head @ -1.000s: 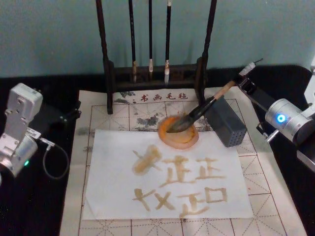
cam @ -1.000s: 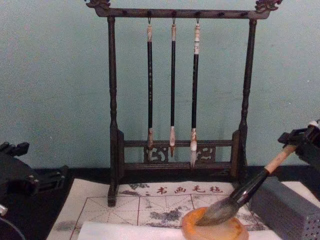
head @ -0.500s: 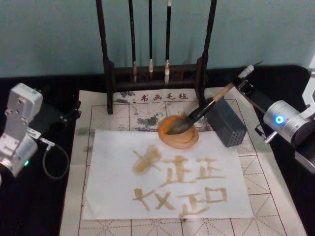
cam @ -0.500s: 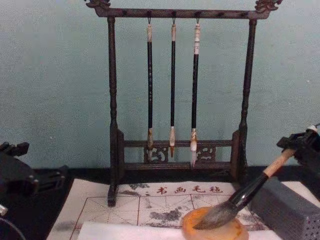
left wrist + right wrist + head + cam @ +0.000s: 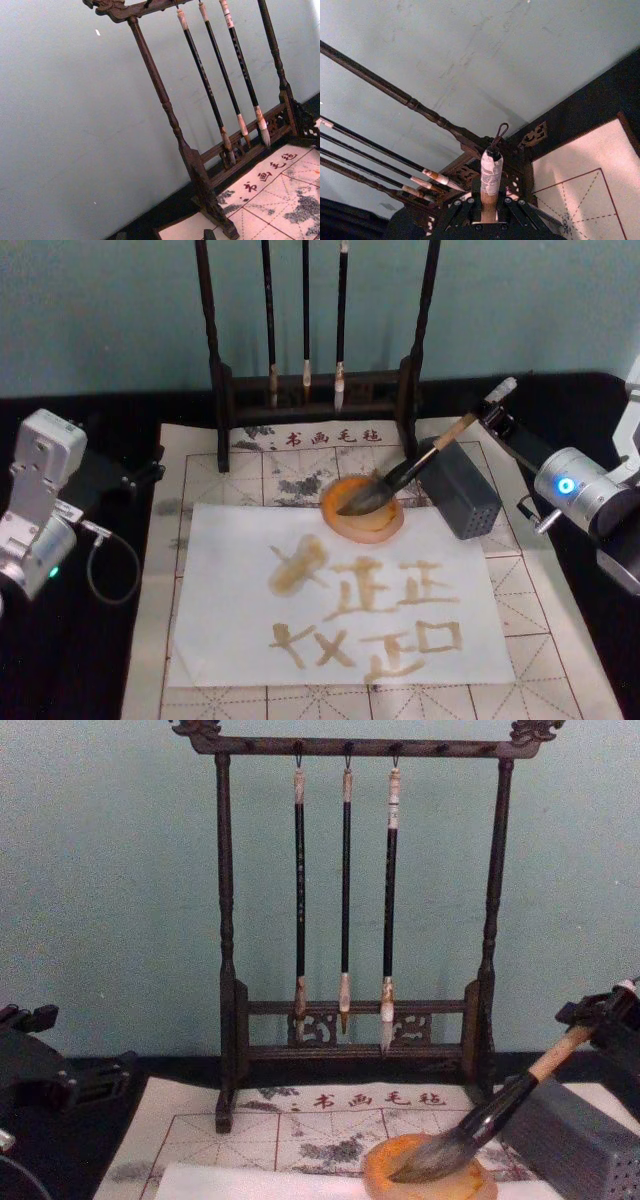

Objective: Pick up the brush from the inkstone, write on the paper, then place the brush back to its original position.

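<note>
We see the right gripper (image 5: 490,416) at the right of the bench, its fingers pinching the upper handle of the brush (image 5: 405,473), just below the white end. The brush slants down and to the left, passing over the grey rectangular block (image 5: 458,487); its bushy grey-brown head lies in the inkstone (image 5: 362,508), tip touching the pale centre. In the chest view the brush (image 5: 490,1112) runs from the gripper at the right edge down into the orange-rimmed inkstone (image 5: 430,1174).

The inkstone sits at the far edge of the paper (image 5: 330,590), which lies on a gridded felt mat (image 5: 560,640) and carries several tan brush-written characters. Behind stands the wooden brush rack (image 5: 348,920) with three thin brushes hanging.

The left gripper (image 5: 130,475) rests at the left of the bench, well apart from the paper; its fingers stand fully open.
</note>
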Robot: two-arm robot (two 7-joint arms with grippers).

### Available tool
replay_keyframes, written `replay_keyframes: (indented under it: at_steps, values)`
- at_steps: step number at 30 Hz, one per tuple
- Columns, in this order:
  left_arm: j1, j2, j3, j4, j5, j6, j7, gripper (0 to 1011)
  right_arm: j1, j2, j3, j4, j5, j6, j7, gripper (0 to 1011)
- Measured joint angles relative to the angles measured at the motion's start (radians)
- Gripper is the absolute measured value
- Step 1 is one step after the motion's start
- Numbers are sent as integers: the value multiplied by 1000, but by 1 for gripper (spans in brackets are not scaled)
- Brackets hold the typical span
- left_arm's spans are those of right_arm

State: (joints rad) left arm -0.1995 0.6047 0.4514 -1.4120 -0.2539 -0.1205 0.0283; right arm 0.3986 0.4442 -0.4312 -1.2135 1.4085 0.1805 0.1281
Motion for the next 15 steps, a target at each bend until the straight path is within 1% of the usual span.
replay_keyframes:
  at_steps: [15]
  values:
    - [0, 0, 0, 0, 0, 0, 0, 1001, 3, 0, -7, 5, 5, -2, -12, 183]
